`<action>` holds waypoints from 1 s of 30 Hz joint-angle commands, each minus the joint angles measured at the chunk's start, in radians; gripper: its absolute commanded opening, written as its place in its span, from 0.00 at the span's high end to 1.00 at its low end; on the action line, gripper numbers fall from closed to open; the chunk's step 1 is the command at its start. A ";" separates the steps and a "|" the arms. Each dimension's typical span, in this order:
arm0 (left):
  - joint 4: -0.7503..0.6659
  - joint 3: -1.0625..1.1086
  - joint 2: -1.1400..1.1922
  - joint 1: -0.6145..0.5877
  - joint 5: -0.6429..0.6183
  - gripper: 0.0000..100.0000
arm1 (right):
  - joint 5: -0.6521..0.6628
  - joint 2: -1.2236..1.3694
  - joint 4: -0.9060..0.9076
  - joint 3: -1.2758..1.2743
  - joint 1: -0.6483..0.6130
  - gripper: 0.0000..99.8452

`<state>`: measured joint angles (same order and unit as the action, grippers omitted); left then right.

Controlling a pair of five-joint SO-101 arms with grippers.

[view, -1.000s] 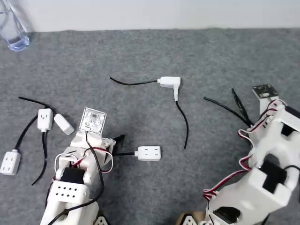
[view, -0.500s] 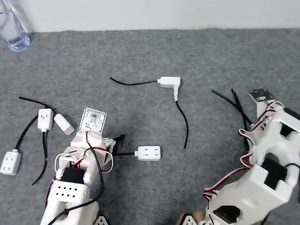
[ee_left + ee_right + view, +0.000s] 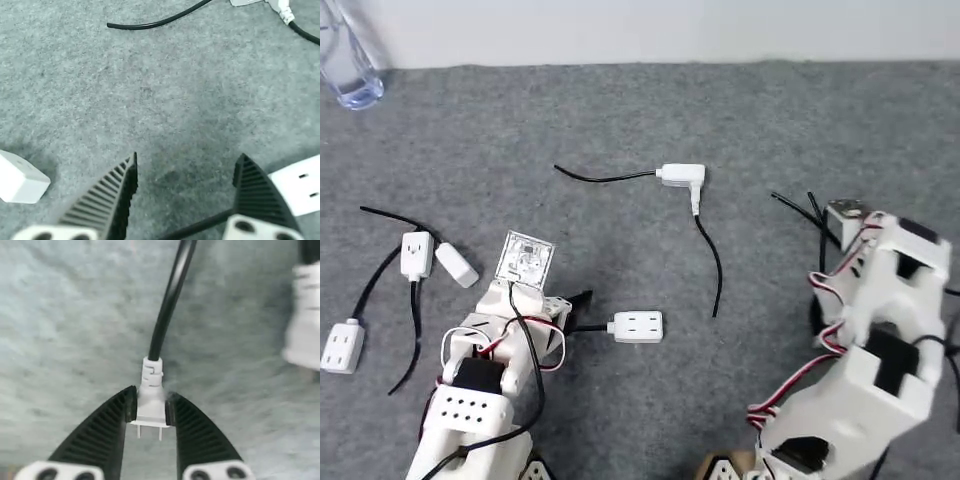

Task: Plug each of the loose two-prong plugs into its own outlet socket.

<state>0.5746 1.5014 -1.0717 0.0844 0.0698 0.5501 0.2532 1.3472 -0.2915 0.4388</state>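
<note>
The grey felt-like surface (image 3: 620, 110) carries everything. The right arm (image 3: 880, 340) stands near its right edge, the left arm (image 3: 490, 370) towards the front-left corner.

Of the sockets, the nearest free one is a white outlet socket (image 3: 637, 326) lying flat near the front edge around the middle, slots up, just beside the left gripper (image 3: 182, 192). That gripper is spread wide and holds nothing, with a thin black cord (image 3: 200, 226) running between its jaws. Two more sockets (image 3: 415, 255) (image 3: 340, 347) lie by the left edge, and a white angled connector (image 3: 682, 176) sits mid-surface with cords running off it.

The right gripper (image 3: 150, 399) is clenched on a two-prong plug (image 3: 150, 390). It pinches the flat sides of the white body, with the prongs (image 3: 149, 431) poking back past the jaws and the black cord (image 3: 170, 300) leading away. This plug is over the right side of the surface, well apart from the free socket.

The plug looks light, hard and smooth, so it may pivot in the jaws. The present hold, on the body between prongs and strain relief, seems the right place. The prongs are thin and probably bend if driven in crooked. The cord looks springy and will likely tug the plug off line. The socket is light too and would probably slide when pushed, so it wants bracing by its long sides.
</note>
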 commanded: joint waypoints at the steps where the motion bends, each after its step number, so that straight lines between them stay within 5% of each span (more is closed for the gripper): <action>1: -0.028 -0.005 -0.009 0.011 -0.003 0.71 | -0.230 -0.007 0.068 0.049 -0.108 0.99; 11: -0.028 -0.004 -0.009 0.006 -0.003 0.71 | -1.003 -0.005 0.191 0.362 -0.223 0.99; 18: -0.049 -0.004 -0.009 0.011 -0.002 0.71 | -1.071 0.010 0.202 0.296 -0.232 0.99; 30: -0.058 0.004 -0.009 0.012 -0.002 0.71 | -1.444 0.170 0.182 0.324 -0.288 0.99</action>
<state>0.5439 1.5075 -1.0733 0.0875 0.0698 -0.8140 0.4143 1.5205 -0.0522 0.1596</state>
